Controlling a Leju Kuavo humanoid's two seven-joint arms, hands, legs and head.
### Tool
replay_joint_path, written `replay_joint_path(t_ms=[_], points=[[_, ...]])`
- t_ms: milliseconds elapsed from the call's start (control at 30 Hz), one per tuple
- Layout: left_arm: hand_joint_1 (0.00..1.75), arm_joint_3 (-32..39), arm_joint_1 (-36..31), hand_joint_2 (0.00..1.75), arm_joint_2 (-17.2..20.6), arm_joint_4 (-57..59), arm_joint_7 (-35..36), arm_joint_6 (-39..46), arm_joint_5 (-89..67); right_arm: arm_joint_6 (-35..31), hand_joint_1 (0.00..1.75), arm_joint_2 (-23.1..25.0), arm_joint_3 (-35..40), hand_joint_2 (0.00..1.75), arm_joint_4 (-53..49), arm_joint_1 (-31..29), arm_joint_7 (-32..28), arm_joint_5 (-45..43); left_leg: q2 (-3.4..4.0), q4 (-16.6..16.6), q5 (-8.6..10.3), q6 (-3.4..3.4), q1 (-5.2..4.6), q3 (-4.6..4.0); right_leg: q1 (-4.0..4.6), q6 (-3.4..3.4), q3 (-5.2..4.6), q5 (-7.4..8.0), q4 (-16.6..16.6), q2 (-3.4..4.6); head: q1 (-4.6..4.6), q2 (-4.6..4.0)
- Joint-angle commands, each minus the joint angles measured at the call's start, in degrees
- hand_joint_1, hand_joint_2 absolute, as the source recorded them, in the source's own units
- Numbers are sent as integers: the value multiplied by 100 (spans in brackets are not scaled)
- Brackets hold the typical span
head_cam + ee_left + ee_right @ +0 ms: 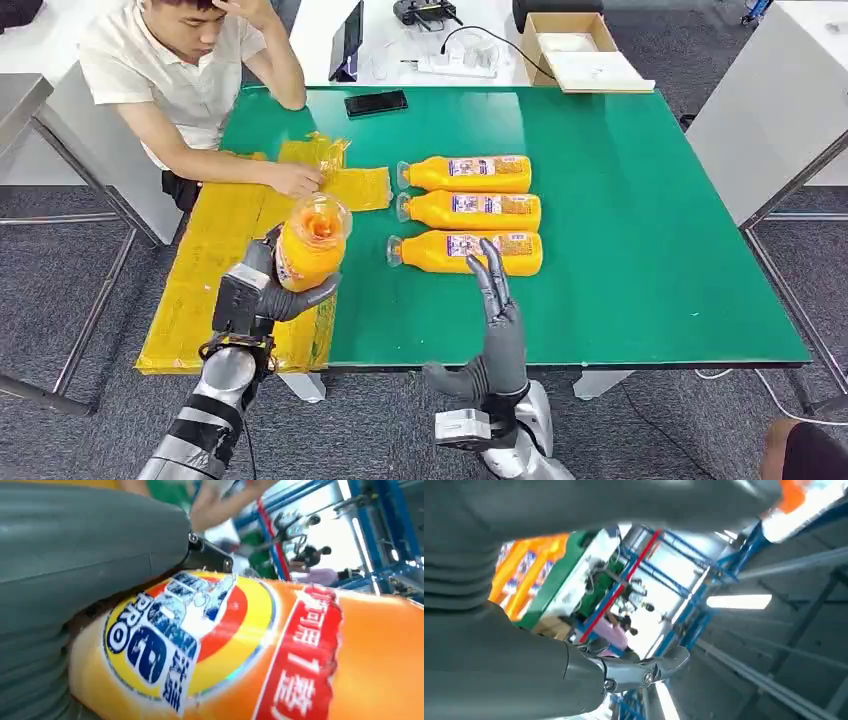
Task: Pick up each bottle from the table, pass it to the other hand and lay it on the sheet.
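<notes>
An orange bottle [311,243] is held up by the left hand [262,290] — the fingers are wrapped around its lower part, and its clear cap faces the camera. The bottle is lifted above the left edge of the green table [640,250], just over the yellow sheet [215,270]. In the left wrist view the bottle's [250,650] bright label is seen pressed close against the grey thumb.

The right hand [497,320] is raised with nothing in it. Its fingers are stretched out straight and apart, and they are pointed upward. Their tips are seen in front of the nearest bottle [467,252].

Three bottles are laid on their sides in a neat row on the table, with their caps turned to the left — the nearest one, a middle bottle [470,211] and a far bottle [466,173].

The sheet is touched by a person's hand [296,178] at its far end. A black phone [376,102] is left near the far table edge.
</notes>
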Motion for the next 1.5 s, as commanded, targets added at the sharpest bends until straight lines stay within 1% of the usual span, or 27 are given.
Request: replay_joint_path(t_ms=[33, 67, 100, 133, 233, 300, 467, 600, 633, 700, 733, 800, 833, 900, 1067, 1100, 1133, 1167, 1233, 1267, 1300, 1433, 1467, 1500], points=[[175, -609, -1074, 175, 460, 1976, 1367, 738, -2739, -305, 0, 104, -485, 0, -44, 46, -179, -159, -5, -4, -5, -15, 7, 28, 9, -16, 30, -10, -2, -15, 2, -2], [175, -601, -1227, 175, 466, 2193, 1419, 645, -2779, -317, 0, 110, -465, 0, -12, 19, -179, -152, -6, -6, -2, -12, 5, 23, 6, -13, 23, -7, -3, -15, 0, 0], [175, -601, -1227, 175, 466, 2193, 1419, 645, -2779, -317, 0, 110, -465, 0, -12, 19, -179, -152, -13, -4, 2, -9, 3, 15, 4, -9, 16, -5, -2, -19, 2, 0], [175, -596, -1496, 175, 426, 2768, 1407, 616, -2869, -310, 0, 120, -443, 0, 60, -37, -179, -146, -13, -5, -1, -15, 8, 27, 10, -16, 30, -7, -4, -23, 0, -2], [175, -453, -2027, 175, 367, 3838, 1791, 425, -3068, -190, 0, 134, -350, 0, 224, -133, -179, -157, -3, -1, 2, -11, 6, 15, 7, -11, 16, -2, -1, -10, -2, 0], [175, -278, -2209, 175, 398, 4212, 1899, 420, -3032, -186, 0, 165, -314, 0, 331, -183, -179, -133, 3, -2, -1, -13, 7, 26, 9, -13, 23, -3, -3, -11, 2, 0], [175, -278, -2209, 175, 398, 4212, 1899, 420, -3032, -186, 0, 165, -314, 0, 331, -183, -179, -133, 20, -2, 0, -17, 9, 26, 10, -13, 23, -3, 0, 5, 0, 0], [175, -278, -2209, 175, 398, 4212, 1899, 420, -3032, -186, 0, 165, -314, 0, 331, -183, -179, -133, 8, 0, 5, -13, 7, 12, 7, -7, 13, 0, 0, 3, 2, -2], [175, -278, -2209, 175, 398, 4212, 1899, 420, -3032, -186, 0, 165, -314, 0, 331, -183, -179, -133, 14, 0, -2, -18, 11, 26, 12, -12, 27, -4, -1, 5, 0, 0], [175, -278, -2209, 175, 398, 4212, 1899, 420, -3032, -186, 0, 165, -314, 0, 331, -183, -179, -133, 11, 0, 3, -14, 8, 16, 7, -8, 18, -1, 0, 5, 2, -2], [175, -278, -2209, 175, 398, 4212, 1899, 420, -3032, -186, 0, 165, -314, 0, 331, -183, -179, -133, 15, -1, 0, -17, 8, 25, 8, -12, 25, -3, 1, 7, 2, -2], [175, -251, -2262, 175, 425, 4365, 2054, 387, -3086, -88, 0, 154, -305, 0, 379, -202, -179, -191, 10, -2, 6, -14, 5, 12, 5, -8, 12, 2, 0, 5, 2, 0], [175, -152, -2314, 175, 433, 4479, 2038, 217, -2991, -60, 0, 150, -295, 0, 405, -222, -179, -230, 15, 1, 1, -19, 8, 22, 9, -14, 22, -2, 2, 6, 2, -2], [175, 41, -2374, 175, 463, 4628, 1801, -200, -2767, -16, 0, 118, -255, 0, 485, -287, -179, -335, 14, -2, 6, -14, 5, 12, 5, -9, 12, 3, 0, 9, 2, 0], [173, 247, -2443, 175, 498, 4696, 1280, -826, -2495, 89, 0, 15, -125, 0, 603, -438, -179, -652, 29, -6, 1, -21, 9, 34, 10, -17, 28, 1, -2, 19, 2, 0], [159, 269, -2452, 175, 503, 4701, 1246, -935, -2459, 119, 0, 7, -108, 0, 639, -470, -179, -693, 23, -3, 3, -18, 7, 29, 8, -12, 24, 2, 1, 15, 2, -2], [119, 249, -2461, 175, 511, 4696, 1228, -990, -2474, 123, 0, -3, -90, 0, 645, -485, -179, -723, 19, -3, 6, -17, 5, 29, 6, -11, 24, 3, 3, 12, 0, 0], [65, 227, -2475, 175, 516, 4692, 1216, -1024, -2494, 141, 0, -13, -81, 0, 666, -507, -179, -752, 21, -5, 5, -21, 8, 36, 9, -14, 31, 3, 0, 13, 2, 0], [19, 221, -2488, 175, 544, 4703, 1167, -1200, -2474, 172, 0, -39, -57, 0, 694, -555, -179, -808, 5, -5, 11, -17, 4, 26, 3, -9, 24, 3, 3, 6, 0, -2], [7, 174, -2489, 175, 567, 4704, 1148, -1234, -2518, 181, 0, -46, -57, 0, 707, -570, -179, -828, 11, -4, 8, -23, 7, 36, 8, -14, 33, 2, 2, 9, 0, -2], [0, 99, -2494, 175, 595, 4715, 1147, -1276, -2593, 193, 0, -59, -57, 0, 723, -586, -179, -848, 0, -5, 13, -21, 5, 29, 5, -10, 29, 3, 4, 4, 2, 0], [0, -76, -2472, 175, 624, 4724, 1168, -1323, -2773, 124, 0, -96, -61, 0, 789, -627, -179, -857, 12, -5, 9, -23, 8, 35, 8, -13, 34, 1, 4, 12, 2, 0], [0, -96, -2410, 0, 619, 4697, 1059, -1375, -2766, 114, 0, -118, -83, 0, 848, -642, -179, -862, 6, -5, 11, -21, 6, 32, 5, -11, 32, 1, 4, 8, 0, 0], [0, -24, -2352, 0, 623, 4660, 905, -1470, -2651, 83, 0, -134, -87, 0, 881, -662, -179, -865, 10, -8, 8, -24, 8, 39, 8, -14, 39, 0, 1, 9, 2, -2]])
